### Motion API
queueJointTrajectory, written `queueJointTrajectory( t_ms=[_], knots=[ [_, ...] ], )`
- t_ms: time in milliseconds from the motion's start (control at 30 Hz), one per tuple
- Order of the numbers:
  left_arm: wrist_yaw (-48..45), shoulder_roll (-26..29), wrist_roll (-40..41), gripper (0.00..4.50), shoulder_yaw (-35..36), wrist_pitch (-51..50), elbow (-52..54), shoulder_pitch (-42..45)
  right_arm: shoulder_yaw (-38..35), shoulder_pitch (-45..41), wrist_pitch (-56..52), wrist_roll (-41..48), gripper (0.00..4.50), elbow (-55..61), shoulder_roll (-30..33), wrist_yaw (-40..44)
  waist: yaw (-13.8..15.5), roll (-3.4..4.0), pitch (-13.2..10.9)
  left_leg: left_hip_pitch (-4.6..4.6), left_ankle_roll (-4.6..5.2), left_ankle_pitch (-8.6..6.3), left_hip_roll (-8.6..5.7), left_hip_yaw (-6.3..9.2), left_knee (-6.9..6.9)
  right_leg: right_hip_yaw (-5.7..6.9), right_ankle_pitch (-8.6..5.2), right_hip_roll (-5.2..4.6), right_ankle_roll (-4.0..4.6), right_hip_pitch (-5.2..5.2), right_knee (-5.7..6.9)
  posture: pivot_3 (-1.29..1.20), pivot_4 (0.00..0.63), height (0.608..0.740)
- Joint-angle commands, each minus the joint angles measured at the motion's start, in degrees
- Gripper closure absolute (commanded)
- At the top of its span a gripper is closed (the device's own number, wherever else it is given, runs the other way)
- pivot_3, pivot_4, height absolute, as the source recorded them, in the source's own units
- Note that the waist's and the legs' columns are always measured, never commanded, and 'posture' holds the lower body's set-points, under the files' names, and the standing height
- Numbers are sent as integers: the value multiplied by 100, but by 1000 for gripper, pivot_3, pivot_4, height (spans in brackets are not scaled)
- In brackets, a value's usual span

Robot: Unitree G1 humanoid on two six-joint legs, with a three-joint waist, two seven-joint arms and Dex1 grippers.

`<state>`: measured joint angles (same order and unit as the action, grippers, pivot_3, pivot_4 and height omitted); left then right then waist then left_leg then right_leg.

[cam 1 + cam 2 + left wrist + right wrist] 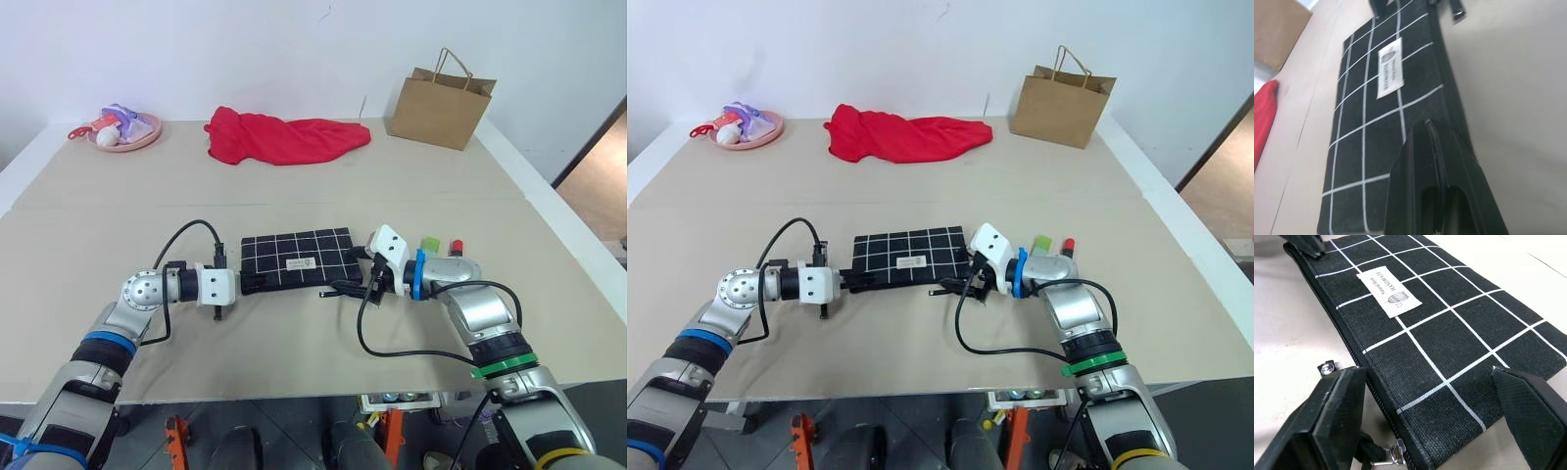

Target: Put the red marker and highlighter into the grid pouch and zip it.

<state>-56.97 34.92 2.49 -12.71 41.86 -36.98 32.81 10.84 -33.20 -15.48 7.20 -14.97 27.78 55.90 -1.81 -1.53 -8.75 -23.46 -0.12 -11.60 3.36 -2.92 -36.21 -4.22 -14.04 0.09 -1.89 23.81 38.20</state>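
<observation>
While the grid pouch [299,258] lies flat mid-counter [294,196], its left end is pinched in the closed left gripper [247,285]; the right gripper [1440,416], spread wide, straddles the zipper corner. That end is best kept pinned taut and the zipper pull [1385,456] taken squarely. One pouch, one highlighter [430,243] and one red marker [456,245] are counted, the last two beyond the right wrist.

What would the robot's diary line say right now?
left gripper: shut on grid pouch end | right gripper: open at zipper end | red marker, highlighter: on table
</observation>
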Motion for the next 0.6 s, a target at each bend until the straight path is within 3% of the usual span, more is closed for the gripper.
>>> queueJointTrajectory(
  t_ms=[33, 233, 267, 300, 367, 500, 533, 600],
  knots=[
    [-356, 62, 653, 4500, 296, -335, 449, -157, -266, -164, 67, 150, 51, 106, -68, -128, -4, 0, 0, -8, 0, 0, 0, -1, 1, -1, 0, 0, 0, 7, 0, 0, 150, 740],
    [-895, 179, 1332, 4500, 572, -1249, 956, -442, -713, -240, -278, 863, 51, 397, -223, -12, 4, 0, -1, -64, -1, 0, 5, 8, 0, 3, 18, 10, 31, 55, 2, 0, 150, 740],
    [-931, 200, 1383, 4500, 607, -1339, 999, -462, -746, -249, -317, 925, 433, 414, -223, 9, 3, 0, -1, -67, 0, 0, 5, 9, 1, 4, 17, 10, 32, 56, 2, 0, 150, 740],
    [-983, 226, 1434, 4500, 652, -1473, 1061, -486, -767, -249, -355, 985, 541, 440, -209, 45, 3, -1, -1, -68, 0, -1, 5, 8, 0, 4, 16, 9, 32, 57, 1, 0, 150, 740],
    [-1097, 287, 1533, 4500, 738, -1725, 1194, -553, -798, -211, -390, 1089, 1153, 525, -176, 144, 2, -1, -2, -69, 0, -1, 5, 9, 0, 4, 16, 9, 32, 57, 1, 0, 150, 740],
    [-1212, 359, 1494, 4500, 818, -1899, 1371, -641, -798, -163, -400, 1162, 3005, 605, -158, 219, 1, -1, -2, -68, 0, -1, 6, 9, -3, 5, 13, 10, 26, 57, 1, 0, 150, 740],
    [-1233, 386, 1460, 4500, 827, -1906, 1411, -663, -781, -148, -393, 1160, 3271, 614, -156, 228, -1, -1, -2, -68, 0, -1, 6, 9, -4, 5, 13, 10, 25, 57, 1, 0, 150, 740],
    [-1282, 441, 1400, 4500, 833, -1887, 1480, -713, -698, -116, -358, 1081, 4377, 598, -144, 220, -1, -1, -2, -69, 0, -1, 7, 8, -5, 4, 11, 11, 21, 57, 1, 0, 150, 740]
  ],
)
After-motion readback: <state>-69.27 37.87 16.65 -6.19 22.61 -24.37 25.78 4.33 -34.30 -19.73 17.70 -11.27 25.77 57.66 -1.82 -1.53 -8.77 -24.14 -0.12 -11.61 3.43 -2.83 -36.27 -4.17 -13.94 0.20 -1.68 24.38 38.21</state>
